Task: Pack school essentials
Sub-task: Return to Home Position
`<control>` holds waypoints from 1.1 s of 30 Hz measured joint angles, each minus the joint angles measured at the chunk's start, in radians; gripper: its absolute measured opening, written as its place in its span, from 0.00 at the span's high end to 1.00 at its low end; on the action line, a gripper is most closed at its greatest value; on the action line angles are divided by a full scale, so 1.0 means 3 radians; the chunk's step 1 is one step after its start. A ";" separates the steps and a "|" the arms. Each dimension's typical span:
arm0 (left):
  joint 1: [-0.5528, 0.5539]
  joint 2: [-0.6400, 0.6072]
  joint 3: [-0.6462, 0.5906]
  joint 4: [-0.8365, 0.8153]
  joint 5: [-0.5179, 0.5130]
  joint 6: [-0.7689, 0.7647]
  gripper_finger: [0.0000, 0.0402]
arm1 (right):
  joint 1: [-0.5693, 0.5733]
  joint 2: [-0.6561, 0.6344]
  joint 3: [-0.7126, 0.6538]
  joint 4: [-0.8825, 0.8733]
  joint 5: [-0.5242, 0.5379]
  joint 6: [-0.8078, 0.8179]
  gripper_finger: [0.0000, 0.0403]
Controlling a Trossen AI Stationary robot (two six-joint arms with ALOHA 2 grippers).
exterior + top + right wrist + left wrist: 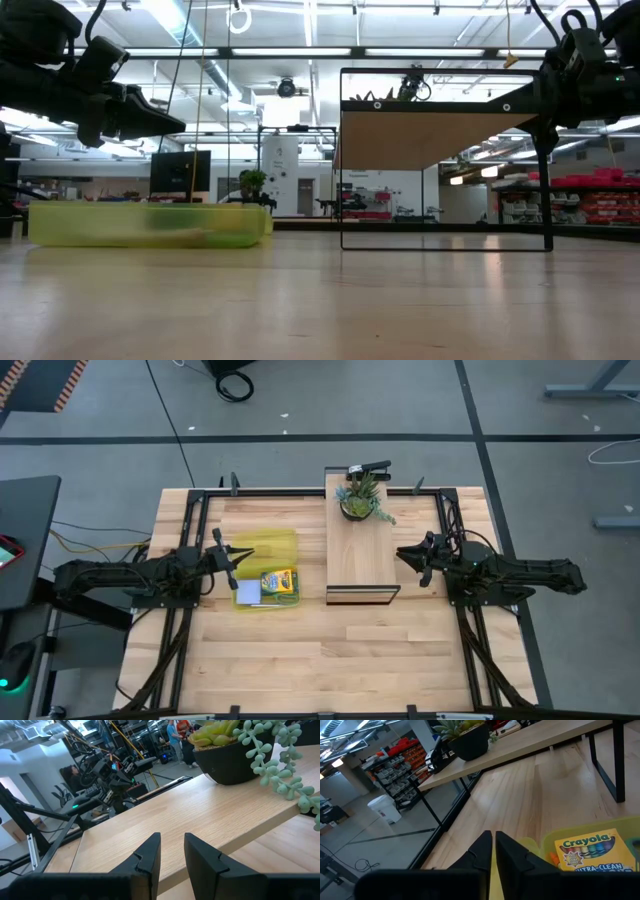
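The yellow translucent case (268, 548) lies on the table's left half. In it rest the yellow-green crayon box (279, 581) and the pale blue notepad (248, 594). The left wrist view shows the crayon box (590, 851) with something small and orange (554, 858) beside it. My left gripper (243, 558), shut, hovers over the case's left edge, well above the case (150, 224) in the low view. My right gripper (405, 557) is slightly open, raised beside the right edge of the wooden shelf (362, 550). Scissors show in the case; pen and red block do not.
A raised wooden shelf on a black frame (445, 140) stands mid-table. The potted plant (361, 501) and a dark object (371, 467) sit at its far end. Bare tabletop (330, 660) lies along the near side. People are in the room behind (176, 731).
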 joint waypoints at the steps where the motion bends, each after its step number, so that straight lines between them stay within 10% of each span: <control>1: 0.0000 0.0000 0.0000 0.0000 -0.0001 0.0000 0.93 | 0.0000 0.0000 0.0000 0.0000 -0.0001 0.0000 0.77; 33: 0.0000 0.0001 0.0000 0.0000 0.0000 -0.0001 0.91 | 0.0001 0.0000 0.0000 0.0000 -0.0001 0.0000 0.77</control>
